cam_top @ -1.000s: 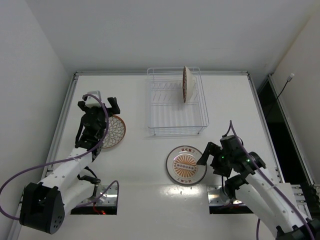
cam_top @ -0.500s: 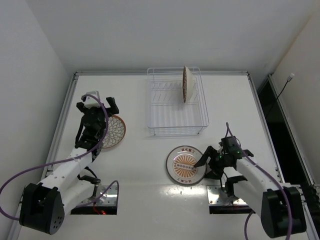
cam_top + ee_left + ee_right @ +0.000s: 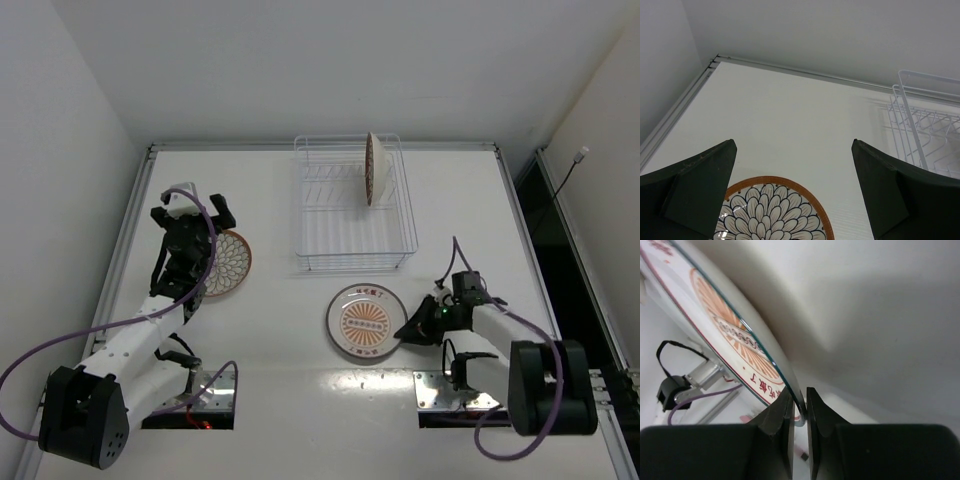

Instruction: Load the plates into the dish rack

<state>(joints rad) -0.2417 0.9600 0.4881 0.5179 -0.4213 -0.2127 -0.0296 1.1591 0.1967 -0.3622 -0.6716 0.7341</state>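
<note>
Three plates are seen on the white table (image 3: 270,340). The dish rack (image 3: 350,266) is set at the far middle of the table.

One plate is already in the rack. This standing plate (image 3: 374,168) is held up on its edge in a slot at the far right part of the rack.

The petal plate (image 3: 232,262) is laid flat on the table. It is placed to the left of the rack and well apart from it. Its brown rim and white petals are also seen at the bottom of the left wrist view (image 3: 772,212), with the rack (image 3: 912,130) off to the right. The left jaws are held over the far left part of this plate. They are spread wide open, and nothing is held between them.

The sunburst plate (image 3: 362,322) is found on the near side of the rack, close to it but not touching it. It is white, with a dark ring and an orange sun shape in the middle. The right jaws are placed low at the right edge of this plate. In the right wrist view, the thin rim of the plate (image 3: 725,335) is pinched between the two dark fingers (image 3: 777,430). The jaws are closed tight on that rim. Whether the plate is lifted off the table cannot be told.
</note>
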